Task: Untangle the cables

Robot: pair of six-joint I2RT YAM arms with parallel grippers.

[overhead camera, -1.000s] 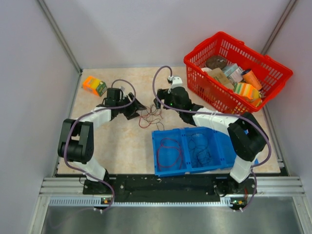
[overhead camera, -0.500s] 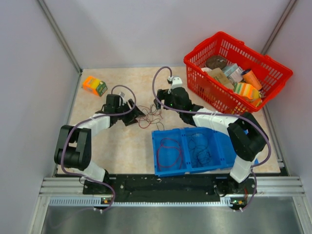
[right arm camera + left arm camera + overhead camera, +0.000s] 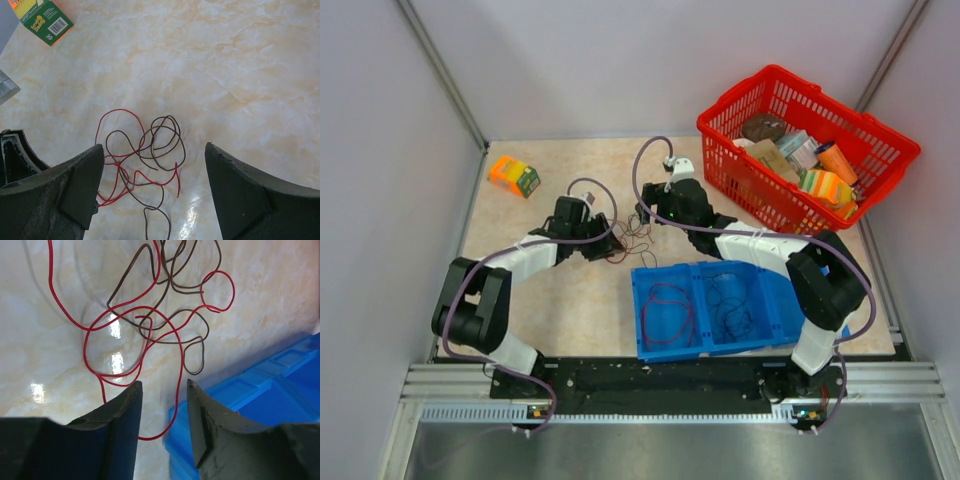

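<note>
The pale marbled counter [image 3: 575,310] sits boxed in by grey walls, and the two arms meet over the work near its middle. The left fingers [image 3: 120,425] stand only narrowly apart and grip nothing that I can see. One red strand of the cables [image 3: 628,240] runs down through the gap between them, so they sit astride it at the near edge of the tangle. From there the knot spreads away ahead of those fingers, red loops and dark brown ones crossing each other several times on the counter. It has no real long axis, just a loose sprawl that reaches a little further in the direction leading from the left fingers toward the right arm. The right fingers [image 3: 240,190] are spread wide and empty, hanging over the far side of the same heap. The tangle shows between them, and I can't make out either tip touching it. I'd judge the left arm the nearer one, only a small closing away from pinching that red strand. Just beside the tangle lies a blue tray [image 3: 670,272], with a red coil in one compartment and a dark one in the next.
</note>
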